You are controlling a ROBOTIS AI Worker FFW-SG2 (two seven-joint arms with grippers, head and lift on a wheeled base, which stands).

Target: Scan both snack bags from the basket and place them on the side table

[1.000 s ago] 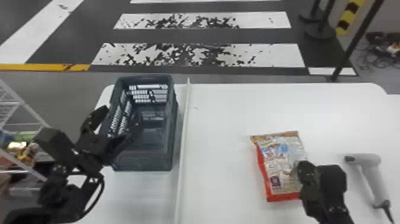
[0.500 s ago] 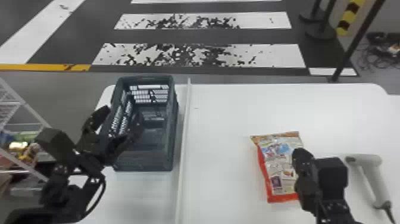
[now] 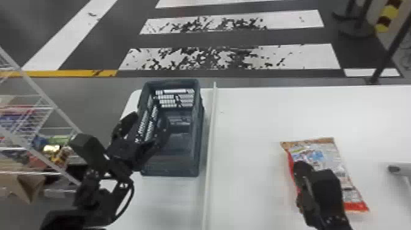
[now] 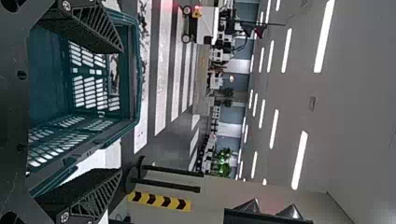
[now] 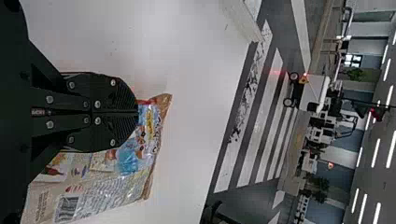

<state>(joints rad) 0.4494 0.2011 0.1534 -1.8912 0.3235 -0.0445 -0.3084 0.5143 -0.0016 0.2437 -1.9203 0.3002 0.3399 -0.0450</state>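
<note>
Snack bag [image 3: 327,151] lies flat on the white table [image 3: 250,122], right of centre in the frame and low down, its barcode [image 5: 67,208] facing up, which I take to be handy for scanning: the code could be read without turning anything over. The scanner [image 3: 405,171] sits at the right edge of the frame, near enough, I judge, for my right gripper [image 5: 137,112] to fetch next. That gripper's two fingers are pressed together over the bag's left part, with nothing I can see between them; whether they bear on the wrapper I can't tell.

My left gripper [image 4: 121,111] is spread wide and grips nothing, one finger outside the basket [image 3: 169,169] and the other over its inside, left of centre in the frame. That looks meant to steady the basket or be ready at its wall (a guess, as I can't make out any contact).

The bag's brown-edged end points toward the top of the frame, its red-banded end toward the bottom; its long axis slants from upper left to lower right.
</note>
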